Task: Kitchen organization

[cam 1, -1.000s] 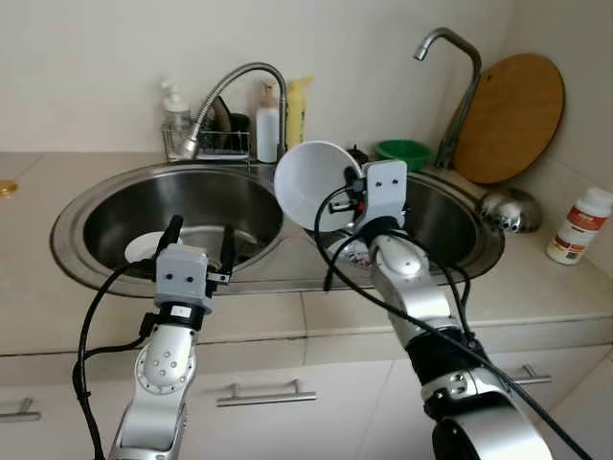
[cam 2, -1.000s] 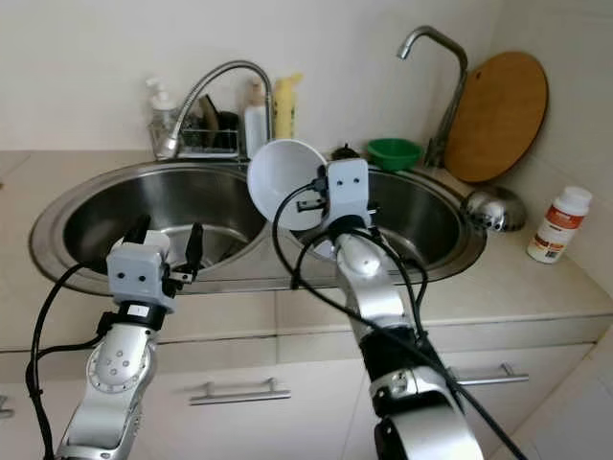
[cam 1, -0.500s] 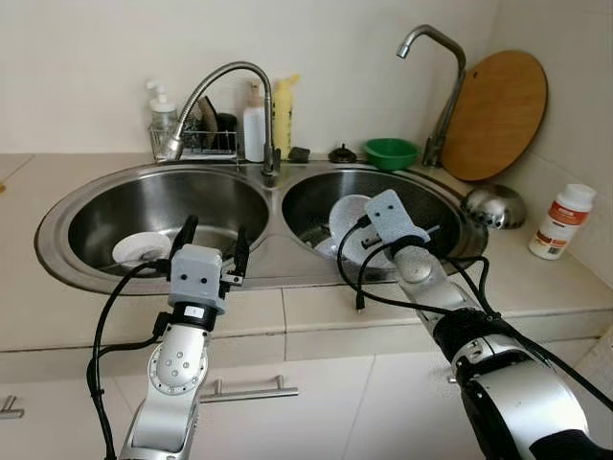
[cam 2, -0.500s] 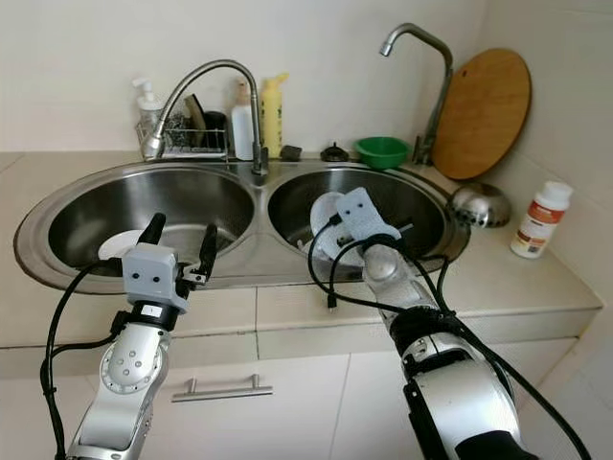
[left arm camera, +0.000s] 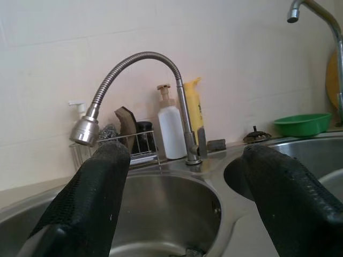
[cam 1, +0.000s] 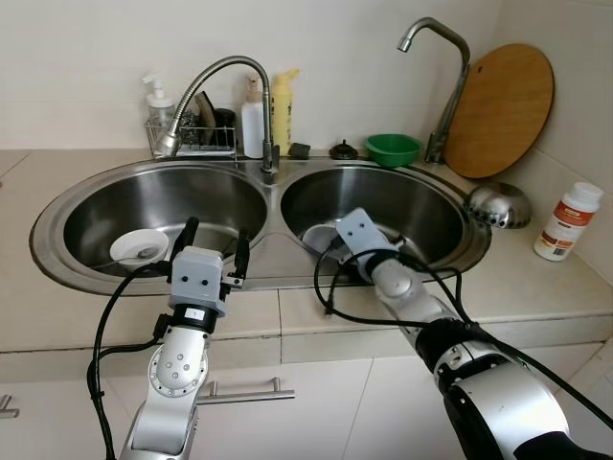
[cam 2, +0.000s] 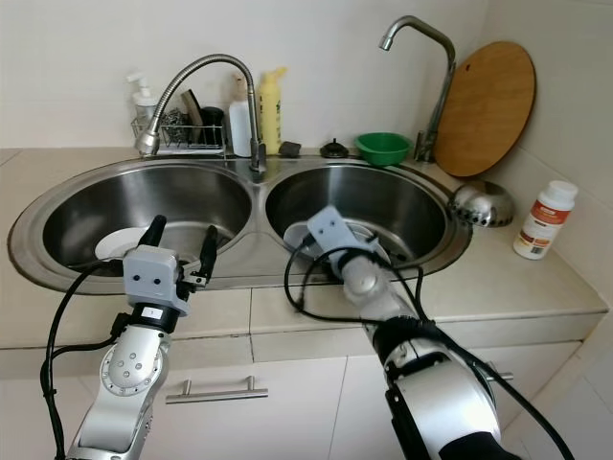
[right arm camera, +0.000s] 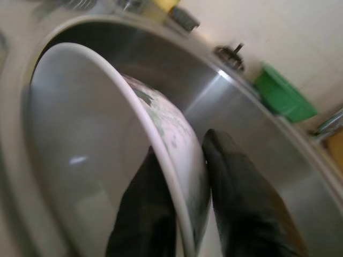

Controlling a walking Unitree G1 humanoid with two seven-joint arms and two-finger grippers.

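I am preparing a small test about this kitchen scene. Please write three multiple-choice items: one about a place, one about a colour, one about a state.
1. Where is the white bowl that the right gripper holds?
A. in the right basin
B. on the counter
C. on the wire rack

2. What colour is the small bowl behind the right basin?
A. red
B. green
C. blue

3. How is the left gripper?
A. shut on a plate
B. open and empty
C. shut on the tap

Key: 1 A, the right wrist view shows steel basin wall around the bowl, rim between the fingers; 2 B, it is plainly green beside the tall tap; 3 B, its fingers stand apart above the sink's front edge.
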